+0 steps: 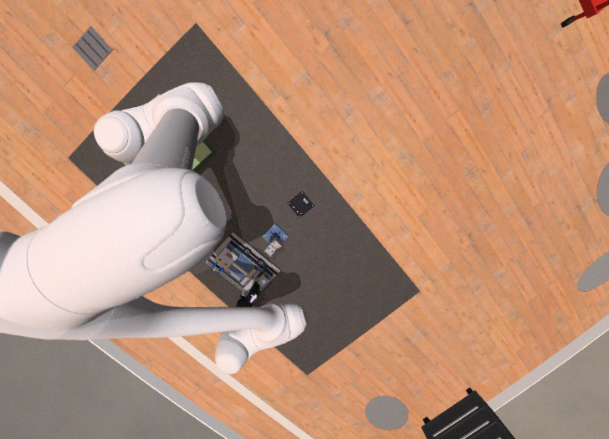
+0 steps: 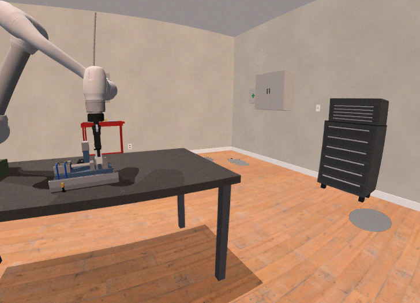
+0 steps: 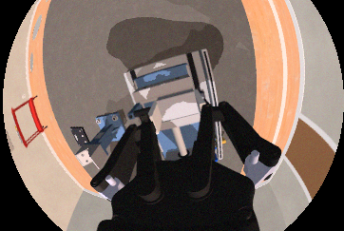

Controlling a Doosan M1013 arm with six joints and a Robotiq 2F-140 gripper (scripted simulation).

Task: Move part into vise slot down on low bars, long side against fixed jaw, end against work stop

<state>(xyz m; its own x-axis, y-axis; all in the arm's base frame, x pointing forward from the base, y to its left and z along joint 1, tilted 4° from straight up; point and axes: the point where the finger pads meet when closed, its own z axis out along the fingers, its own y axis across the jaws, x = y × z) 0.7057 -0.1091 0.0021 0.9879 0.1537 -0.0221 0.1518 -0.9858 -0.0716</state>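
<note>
My gripper (image 3: 178, 102) points straight down over one end of the vise (image 3: 166, 81) and is shut on the part (image 3: 180, 113), a light grey block held between the fingertips. In the exterior view the gripper (image 2: 97, 153) holds the part (image 2: 97, 164) low at the right end of the vise (image 2: 83, 176), level with the jaws. I cannot tell whether the part touches the bars. From above, the gripper (image 1: 249, 297) is at the edge of the vise (image 1: 243, 264), and the arm hides much of it. The black infeed plate (image 1: 300, 204) is bare.
The blue V-block (image 1: 274, 237) stands between the vise and the infeed plate; it also shows in the wrist view (image 3: 109, 125). A green box (image 1: 202, 155) sits by the arm's base. The table edge (image 2: 135, 196) runs in front of the vise.
</note>
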